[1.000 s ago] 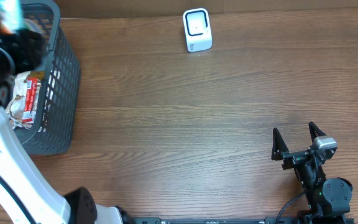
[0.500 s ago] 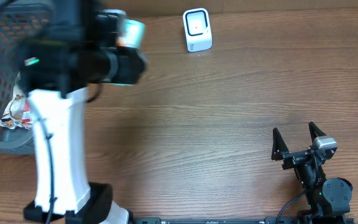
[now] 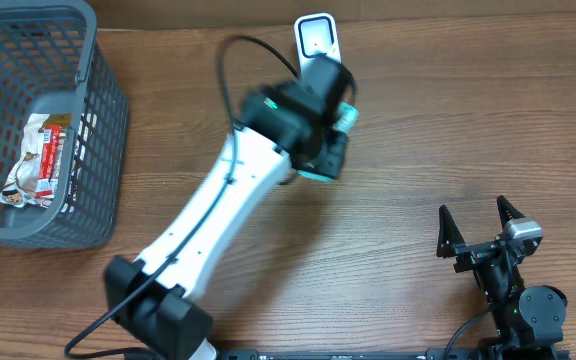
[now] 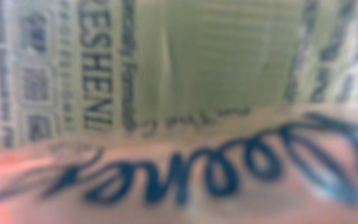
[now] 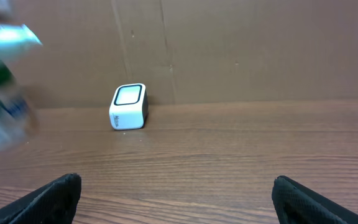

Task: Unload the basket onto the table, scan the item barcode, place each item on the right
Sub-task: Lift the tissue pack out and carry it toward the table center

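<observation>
A teal-and-white packet, clenched in the left gripper, now hangs just beside the white barcode scanner. A second ago it was over the grey basket, so the scan looks close. The right gripper sits spread open, well apart.

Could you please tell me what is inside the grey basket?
One red-and-white packet lies on the floor of the basket. The rest of the visible floor looks bare, but the basket's left edge runs out of frame.
</observation>
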